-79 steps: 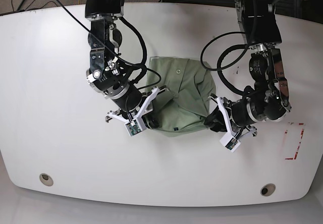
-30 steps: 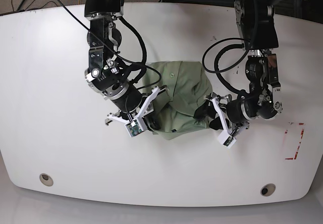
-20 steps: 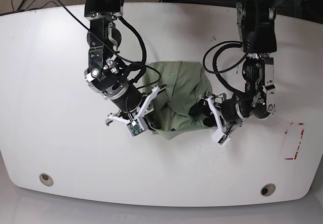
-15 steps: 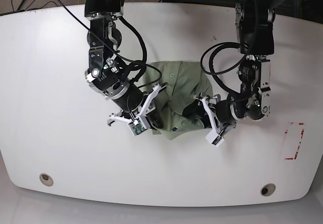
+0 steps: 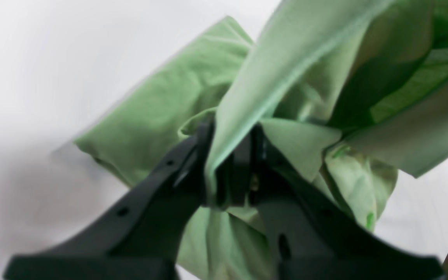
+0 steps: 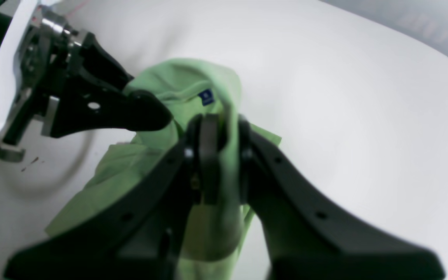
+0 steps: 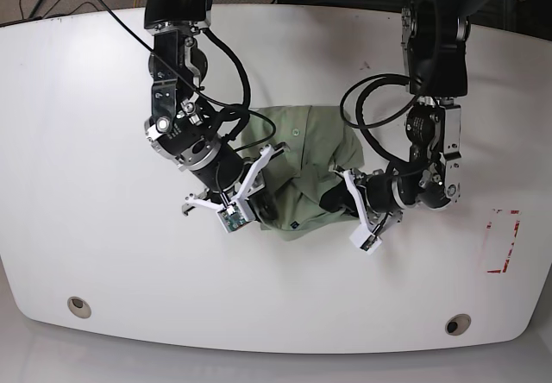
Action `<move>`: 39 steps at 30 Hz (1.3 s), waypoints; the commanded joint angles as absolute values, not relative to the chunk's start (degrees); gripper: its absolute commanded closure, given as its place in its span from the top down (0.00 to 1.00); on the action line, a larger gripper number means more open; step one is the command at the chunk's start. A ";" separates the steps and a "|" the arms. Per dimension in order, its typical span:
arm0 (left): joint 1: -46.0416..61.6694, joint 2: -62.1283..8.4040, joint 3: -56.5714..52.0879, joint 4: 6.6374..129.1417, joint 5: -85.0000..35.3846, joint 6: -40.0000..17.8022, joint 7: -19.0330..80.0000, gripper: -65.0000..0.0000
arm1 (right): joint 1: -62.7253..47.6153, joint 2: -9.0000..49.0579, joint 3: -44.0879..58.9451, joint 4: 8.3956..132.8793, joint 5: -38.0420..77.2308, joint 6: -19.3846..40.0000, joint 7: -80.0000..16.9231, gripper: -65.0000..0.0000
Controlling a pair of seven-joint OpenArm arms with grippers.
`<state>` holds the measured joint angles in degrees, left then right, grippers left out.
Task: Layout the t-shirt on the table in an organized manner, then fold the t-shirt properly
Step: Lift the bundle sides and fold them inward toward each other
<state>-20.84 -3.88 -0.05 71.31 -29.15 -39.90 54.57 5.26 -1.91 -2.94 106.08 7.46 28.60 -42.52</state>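
Two arms meet over the t-shirt (image 7: 302, 172) in the base view; it lies bunched near the middle of the table (image 7: 86, 185), the right gripper (image 7: 259, 212) at its near-left edge and the left gripper (image 7: 335, 197) at its near-right edge; jaw gaps are hidden from here. Only the left wrist view shows the left gripper (image 5: 228, 171) pinched narrow on a raised fold of the green cloth (image 5: 161, 116), the fabric draping off to both sides. Only the right wrist view shows the right gripper (image 6: 216, 144) clamped narrow on another fold, a small blue label (image 6: 206, 97) on the cloth behind, and the other arm's black fingers (image 6: 146, 111) pressed into the shirt's far side.
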 commanded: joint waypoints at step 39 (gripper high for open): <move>-16.57 -7.78 -7.60 101.14 -30.64 -40.00 67.56 0.05 | 7.25 -1.98 -2.51 108.26 7.96 28.88 -40.84 0.08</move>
